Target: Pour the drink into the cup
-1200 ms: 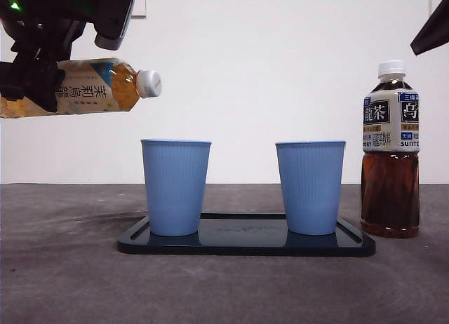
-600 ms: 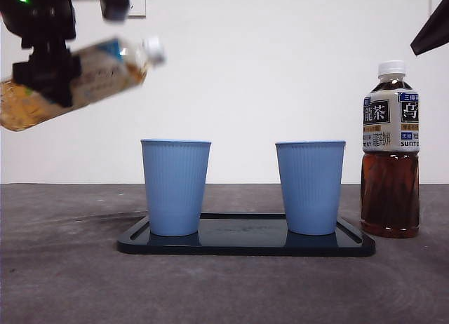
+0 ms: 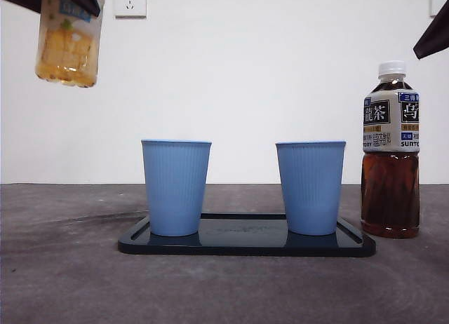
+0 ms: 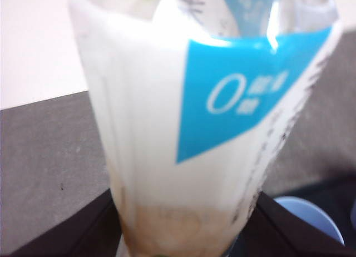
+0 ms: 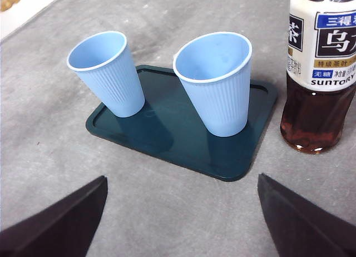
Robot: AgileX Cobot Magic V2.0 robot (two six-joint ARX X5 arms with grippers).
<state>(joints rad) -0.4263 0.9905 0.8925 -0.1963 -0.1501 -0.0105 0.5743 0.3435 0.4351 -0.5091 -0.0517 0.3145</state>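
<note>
High at the front view's top-left corner, well above the table [image 3: 63,282], hangs the tea bottle [image 3: 68,36], upright or nearly so, amber tea in its lower end. Cap out of frame, but earlier views show it on. Left gripper [image 4: 178,235] is clamped on it: wrist view shows a black jaw each side of the bottle's lower body, label filling the frame.

Below and off to the side: two blue cups on a dark tray [image 3: 245,245]. Left cup [image 3: 175,187] sits at the tray's left end, right cup [image 3: 310,187] at its right end, well apart. Both upright; the right wrist view shows no liquid in either. Dark tea bottle [image 3: 391,149] stands capped on the table just off the tray's right edge, near the right cup.

Right gripper [image 5: 181,223] waits above, jaws spread wide, holding nothing.

Judgement: bottle isn't over any cup now. To pour well:
- take the cap off first
- carry the mouth over the left cup's rim, it's the nearer one
- drop low enough that the stream can't miss
- tilt slow; a light cup tips if the neck bumps the rim
- keep grip firm, bottle body is soft
</note>
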